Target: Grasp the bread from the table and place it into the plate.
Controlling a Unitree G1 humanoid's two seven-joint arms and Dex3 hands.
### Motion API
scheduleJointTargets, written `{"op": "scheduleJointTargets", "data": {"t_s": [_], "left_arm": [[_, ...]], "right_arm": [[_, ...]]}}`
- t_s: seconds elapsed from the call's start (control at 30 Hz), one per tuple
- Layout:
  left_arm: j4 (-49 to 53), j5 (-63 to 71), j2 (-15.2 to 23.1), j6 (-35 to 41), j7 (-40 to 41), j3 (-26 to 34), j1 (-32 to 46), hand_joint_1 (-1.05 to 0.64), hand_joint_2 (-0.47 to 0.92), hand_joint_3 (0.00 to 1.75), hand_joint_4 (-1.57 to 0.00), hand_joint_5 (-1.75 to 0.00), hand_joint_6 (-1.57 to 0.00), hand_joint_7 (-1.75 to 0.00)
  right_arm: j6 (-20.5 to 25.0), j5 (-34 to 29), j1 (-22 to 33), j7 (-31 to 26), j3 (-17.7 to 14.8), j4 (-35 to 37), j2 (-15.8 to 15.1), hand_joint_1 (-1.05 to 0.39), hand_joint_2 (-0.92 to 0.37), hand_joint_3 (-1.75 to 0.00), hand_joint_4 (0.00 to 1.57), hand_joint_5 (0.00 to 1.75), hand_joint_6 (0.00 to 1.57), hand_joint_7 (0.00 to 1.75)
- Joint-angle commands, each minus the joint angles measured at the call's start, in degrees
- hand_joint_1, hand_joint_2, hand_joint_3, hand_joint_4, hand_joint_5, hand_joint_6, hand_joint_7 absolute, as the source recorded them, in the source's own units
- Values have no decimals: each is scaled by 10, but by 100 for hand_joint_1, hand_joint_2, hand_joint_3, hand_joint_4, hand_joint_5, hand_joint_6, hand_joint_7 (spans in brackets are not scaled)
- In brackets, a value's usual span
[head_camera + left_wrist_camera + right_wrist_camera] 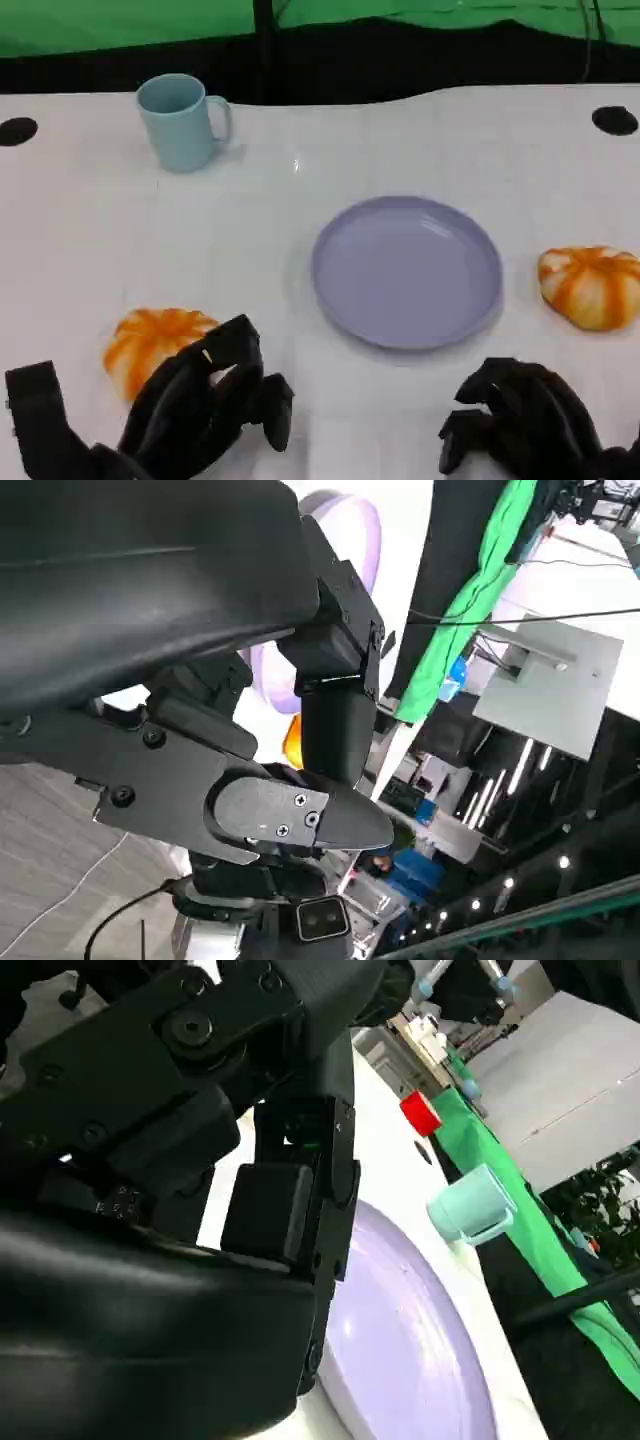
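A white tabletop (pixel 90 220) holds 2 orange-and-white striped bread rolls: one near the front left (pixel 150 340), one at the right edge (pixel 592 285), with an empty lavender plate (pixel 405 270) between them, ready to receive bread. The left hand (pixel 205 400) hovers just beside the left roll, fingers loosely curled and holding nothing, seemingly poised to grasp. The right hand (pixel 520 415) sits curled and empty near the front edge, while a light blue mug (pixel 182 122) stands toward the back left.
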Motion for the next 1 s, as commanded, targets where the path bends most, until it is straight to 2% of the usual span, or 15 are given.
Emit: {"op": "scheduleJointTargets", "data": {"t_s": [0.03,0.63,0.77,0.8,0.93,1.0], "left_arm": [[0,3,4,-5,-4,3,-2,-70,92,22,-92,-175,-70,-175],[0,-3,5,3,-8,10,-4,-70,92,20,-91,-175,-69,-175],[-3,12,4,-24,-4,9,-2,-73,92,19,-88,-175,-64,-175],[-7,22,5,-35,3,7,0,-77,92,20,-81,-175,-63,-156],[-26,72,7,-108,30,3,11,-77,92,30,-67,-167,-62,-121],[-44,93,16,-124,39,-1,16,-72,92,32,-58,-156,-60,-85]], "right_arm": [[-3,3,-3,4,-2,4,-7,-103,-72,0,157,76,157,38],[5,5,2,-3,-2,-8,-4,-103,-72,0,155,77,157,38],[7,6,4,-8,-2,-12,-2,-102,-72,0,155,78,157,38],[9,7,4,-8,-3,-13,-2,-101,-72,0,155,78,157,38],[10,6,3,-8,-2,-13,-3,-100,-72,0,155,78,157,38],[10,5,2,-7,-2,-12,-3,-101,-72,0,155,78,157,38]]}}
